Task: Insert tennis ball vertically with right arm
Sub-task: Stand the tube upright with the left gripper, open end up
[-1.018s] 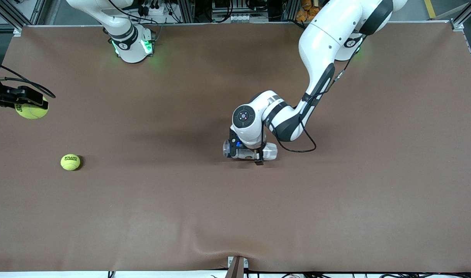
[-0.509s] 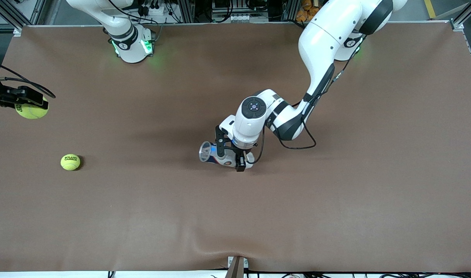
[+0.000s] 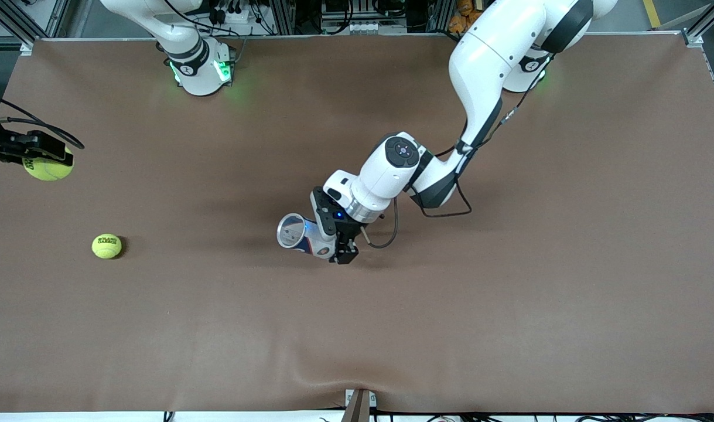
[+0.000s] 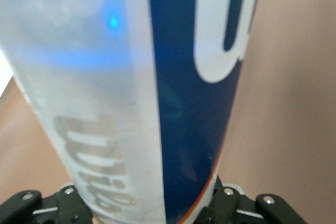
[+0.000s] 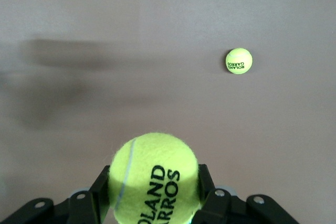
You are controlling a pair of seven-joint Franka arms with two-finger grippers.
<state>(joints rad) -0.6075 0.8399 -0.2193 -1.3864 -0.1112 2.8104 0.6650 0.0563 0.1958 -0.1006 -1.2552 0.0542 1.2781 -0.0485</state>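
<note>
- The front view shows the whole brown table (image 3: 509, 305); the right gripper (image 3: 33, 153) appears only at the view's 9 o'clock edge, holding a tennis ball (image 3: 48, 167) over the right arm's end of the table.
- The right wrist view gives what the front view cannot: the black fingers (image 5: 101, 195) pressed on either side of the held ball (image 5: 154, 178), whose print reads ROLAND GARROS.
- From that held ball, a second tennis ball (image 5: 239, 61) shows toward 1 o'clock in the right wrist view; in the front view it (image 3: 106, 246) lies on the table at about 5 o'clock from the held one, nearer the camera and well apart.
- The left gripper (image 3: 339, 243) is clamped on a clear tube (image 3: 301, 235) with a blue and white label, up off the table near the middle, its open mouth tilted toward 9 o'clock.
- The left wrist view fills with the tube's wall (image 4: 173, 98), running out from between the jaws.
- The held ball and the tube's mouth are well apart, with bare table between them.
- Bare table spreads on every side of the tube, out to the 3 and 6 o'clock edges.
</note>
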